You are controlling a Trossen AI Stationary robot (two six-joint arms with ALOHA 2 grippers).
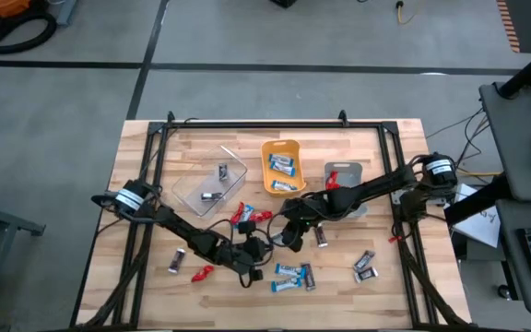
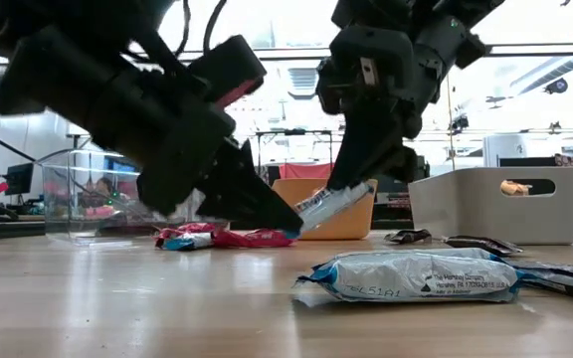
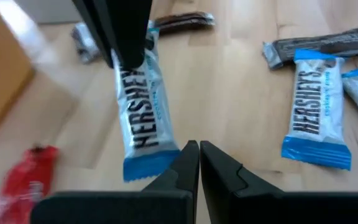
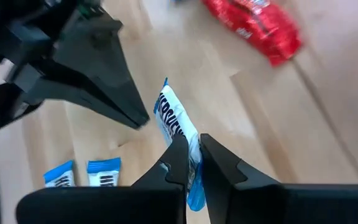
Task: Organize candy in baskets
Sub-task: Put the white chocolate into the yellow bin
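Observation:
My right gripper (image 4: 193,142) is shut on a blue-and-white candy bar (image 3: 140,112) over the middle of the table, in front of the baskets. My left gripper (image 3: 199,148) is shut, and its tips stand right at the bar's lower blue end (image 3: 148,167). Behind them are the clear basket (image 1: 212,180) with dark candy, the orange basket (image 1: 282,166) with blue-and-white candy, and the grey basket (image 1: 344,175) with a red one. More candy lies loose on the wood. My right gripper pinches the bar between its two fingers, a little in from its upper end (image 4: 182,127). The fingers come slanting down from above and lie across the bar. The bar hangs tilted, with its lower end (image 2: 306,217) beside my left fingertips. My left gripper: I cannot tell whether its shut tips touch the bar's lower end.
Red candy (image 1: 247,216) lies just behind the grippers. Blue-and-white bars (image 1: 291,275) lie toward the near edge, dark bars (image 1: 365,266) at the near right, and a dark bar (image 1: 177,261) and a red one (image 1: 203,273) at the near left.

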